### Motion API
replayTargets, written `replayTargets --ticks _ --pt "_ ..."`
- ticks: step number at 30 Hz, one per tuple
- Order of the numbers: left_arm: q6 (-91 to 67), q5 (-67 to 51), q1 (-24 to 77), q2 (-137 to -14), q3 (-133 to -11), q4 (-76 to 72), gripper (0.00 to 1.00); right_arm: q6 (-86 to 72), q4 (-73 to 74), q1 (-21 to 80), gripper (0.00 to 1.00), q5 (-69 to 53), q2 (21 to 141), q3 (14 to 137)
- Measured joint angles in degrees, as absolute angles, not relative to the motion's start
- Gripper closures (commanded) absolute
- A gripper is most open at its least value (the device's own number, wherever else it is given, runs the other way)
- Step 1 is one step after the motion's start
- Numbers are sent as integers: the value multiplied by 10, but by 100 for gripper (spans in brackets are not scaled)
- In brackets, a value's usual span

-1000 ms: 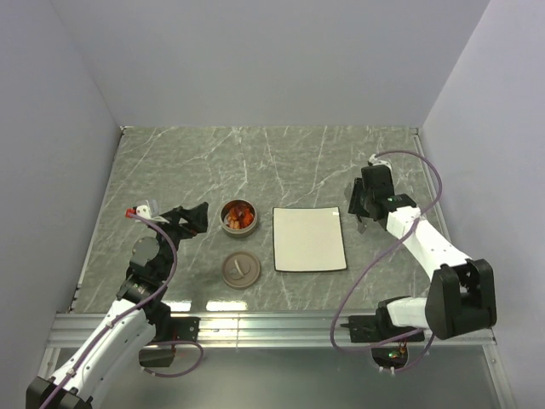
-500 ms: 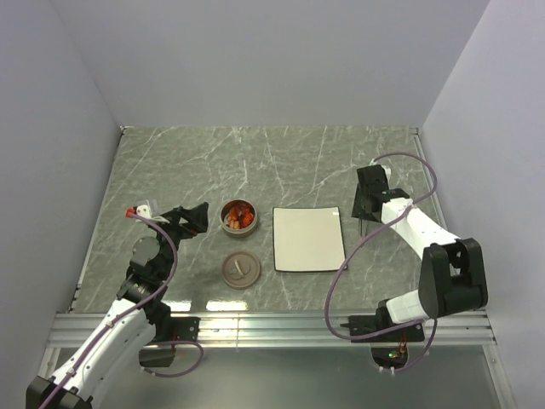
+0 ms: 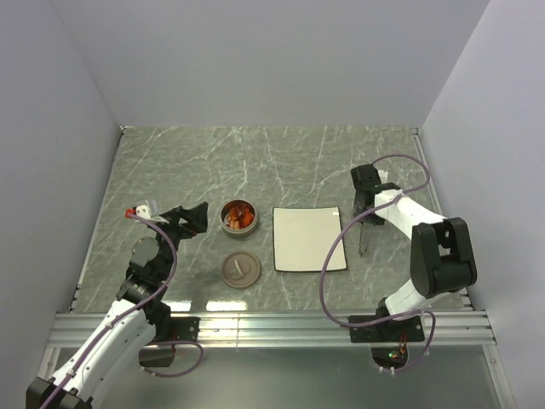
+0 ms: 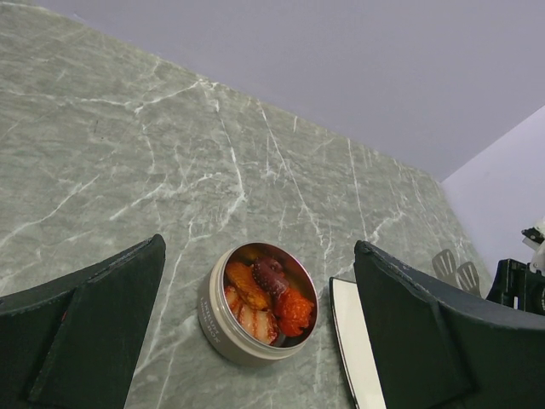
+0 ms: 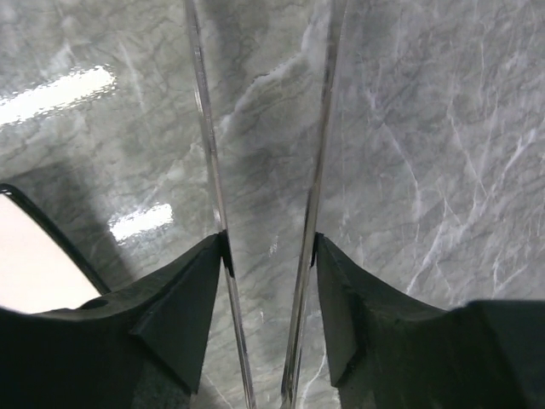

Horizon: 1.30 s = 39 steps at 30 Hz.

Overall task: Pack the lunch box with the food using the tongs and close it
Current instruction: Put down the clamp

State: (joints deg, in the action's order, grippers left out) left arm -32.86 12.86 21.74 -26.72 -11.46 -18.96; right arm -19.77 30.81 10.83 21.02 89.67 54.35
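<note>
The lunch box (image 3: 239,216), a round silver tin, stands open left of centre, and its disc lid (image 3: 240,269) lies flat just in front of it. The food (image 4: 268,294), orange and dark red pieces, fills the lunch box (image 4: 223,317). My left gripper (image 3: 194,219) hangs open just left of the tin, nothing between its fingers (image 4: 85,332). The tongs (image 3: 364,236) are right of the plate, low over the table. My right gripper (image 5: 269,243) is half closed on the tongs (image 5: 208,145), one fingertip against the outside of each thin arm. Their flat tips (image 4: 452,269) show at the far right.
A white square plate (image 3: 309,239) lies bare between the tin and the right arm. The right arm's elbow (image 3: 443,256) is folded near the right wall. A purple cable (image 3: 341,256) loops over the plate's right edge. Grey walls close in the marble table (image 3: 281,162).
The right arm has moved in away from the right wall and its gripper has turned and shifted slightly towards the table's front edge with the tongs. The tongs' arms stand a little wider. The left arm is still.
</note>
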Motion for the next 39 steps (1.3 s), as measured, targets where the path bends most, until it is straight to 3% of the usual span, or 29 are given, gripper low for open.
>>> replayTargets --ticks 17,23,29,39 --pt "-329 129 217 -264 -114 -190 1 -207 318 108 29 218 926 552" --pt "-329 129 217 -264 -114 -190 1 -212 320 108 17 221 931 553" --pt "-329 129 217 -264 -114 -190 0 -216 323 108 12 231 926 552" --pt "-329 133 217 -264 -111 -189 1 -222 327 116 9 228 734 509"
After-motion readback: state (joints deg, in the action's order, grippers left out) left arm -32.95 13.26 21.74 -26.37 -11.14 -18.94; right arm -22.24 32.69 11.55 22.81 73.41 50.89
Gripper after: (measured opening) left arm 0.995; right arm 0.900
